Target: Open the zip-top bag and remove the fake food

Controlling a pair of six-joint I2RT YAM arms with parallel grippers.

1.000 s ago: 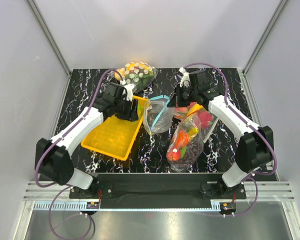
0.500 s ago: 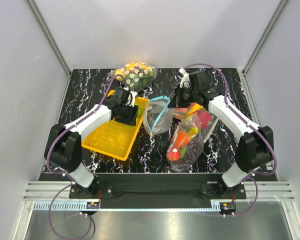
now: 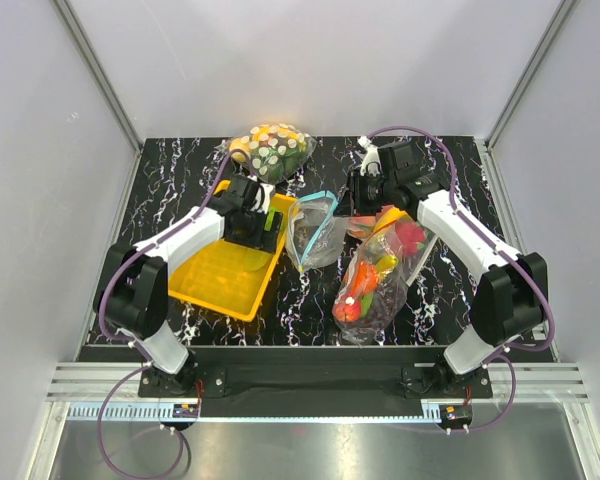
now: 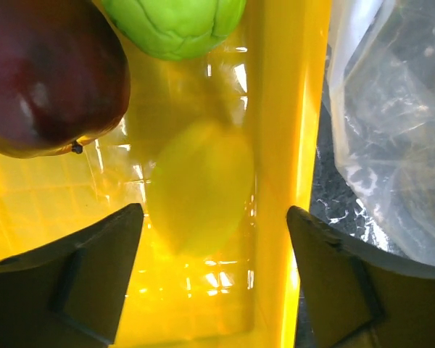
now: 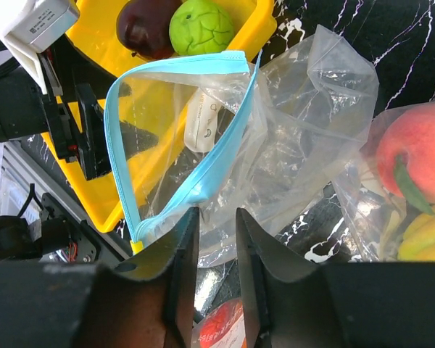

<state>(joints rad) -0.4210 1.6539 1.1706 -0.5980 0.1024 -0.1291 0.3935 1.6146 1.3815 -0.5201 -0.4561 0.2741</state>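
Note:
The zip-top bag (image 3: 315,228) stands on the table right of the yellow tray (image 3: 225,272), its blue-teal zip strip (image 5: 175,69) gaping open. My right gripper (image 5: 216,210) is slightly open at the bag's edge just below the strip; in the top view it (image 3: 363,195) is at the bag's far right side. My left gripper (image 4: 215,210) is open, low over the tray's far right corner (image 3: 258,225). The yellow-green piece (image 4: 203,185) lies on the tray floor between the jaws, untouched. The dark red fruit (image 4: 47,80) and the green ball (image 4: 175,25) lie beside it in the tray.
A larger clear bag of red and orange fruit (image 3: 375,275) lies right of the zip-top bag, under my right arm. A bag with white dots (image 3: 272,148) sits at the back. The tray's rim (image 4: 286,145) runs close along the zip-top bag.
My left gripper has moved a little nearer and lower over the tray's far right corner, its elbow swinging in. The right arm and the bag have not moved.

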